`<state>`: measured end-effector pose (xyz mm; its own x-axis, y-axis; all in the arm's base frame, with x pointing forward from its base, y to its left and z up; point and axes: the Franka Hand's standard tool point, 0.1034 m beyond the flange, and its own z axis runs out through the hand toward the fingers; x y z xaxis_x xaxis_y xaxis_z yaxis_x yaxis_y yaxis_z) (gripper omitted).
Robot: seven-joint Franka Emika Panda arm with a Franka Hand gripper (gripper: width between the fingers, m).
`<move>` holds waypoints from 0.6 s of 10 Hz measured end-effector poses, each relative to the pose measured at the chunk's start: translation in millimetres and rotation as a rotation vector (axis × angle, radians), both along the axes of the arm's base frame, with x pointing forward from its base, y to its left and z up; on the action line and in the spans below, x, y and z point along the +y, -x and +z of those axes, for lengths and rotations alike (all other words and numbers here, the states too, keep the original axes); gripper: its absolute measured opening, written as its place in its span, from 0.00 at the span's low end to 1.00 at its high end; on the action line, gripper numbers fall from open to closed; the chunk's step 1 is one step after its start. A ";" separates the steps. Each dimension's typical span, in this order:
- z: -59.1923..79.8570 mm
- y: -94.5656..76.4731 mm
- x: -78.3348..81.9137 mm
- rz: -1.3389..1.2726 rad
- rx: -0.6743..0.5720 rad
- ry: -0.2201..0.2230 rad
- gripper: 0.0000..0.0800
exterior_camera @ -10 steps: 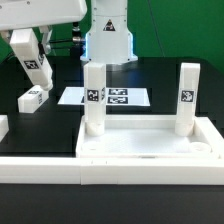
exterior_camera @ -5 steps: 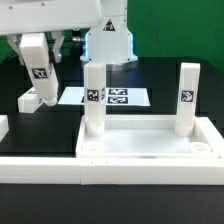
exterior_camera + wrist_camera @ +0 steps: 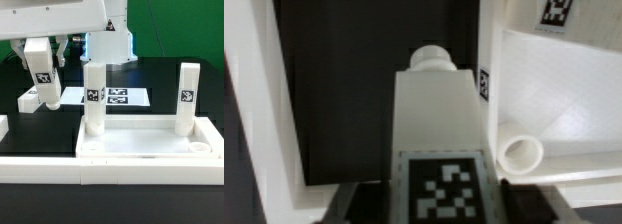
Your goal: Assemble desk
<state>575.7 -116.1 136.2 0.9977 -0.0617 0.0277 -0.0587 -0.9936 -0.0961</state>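
Claw (image 3: 40, 52) is clenched on the held leg (image 3: 44, 80). In the last second the leg swung from tilted to nearly upright and shifted toward the exterior view's right, at about the same height. It now hangs by the spare leg (image 3: 30, 99), which lies on the surface (image 3: 45, 130). Looks like transport to a free socket, with insertion not started.

The desk is a white rimmed tray, near centre. Tagged square legs stand in the far corners: left standing leg (image 3: 92, 100) and right standing leg (image 3: 187, 97). The near sockets are empty. In the wrist view, a round socket (image 3: 518, 152) sits just beside the held leg.

Arm (image 3: 108, 40) is cased in smooth rounded white shells; pincer (image 3: 40, 52) is fitted with dark fingers (image 3: 367, 208).
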 end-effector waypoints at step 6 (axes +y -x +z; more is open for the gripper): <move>3.0 -36.3 111.0 -0.001 -0.021 0.013 0.36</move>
<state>612.0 -5.1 139.3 0.9969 -0.0617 0.0497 -0.0574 -0.9948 -0.0846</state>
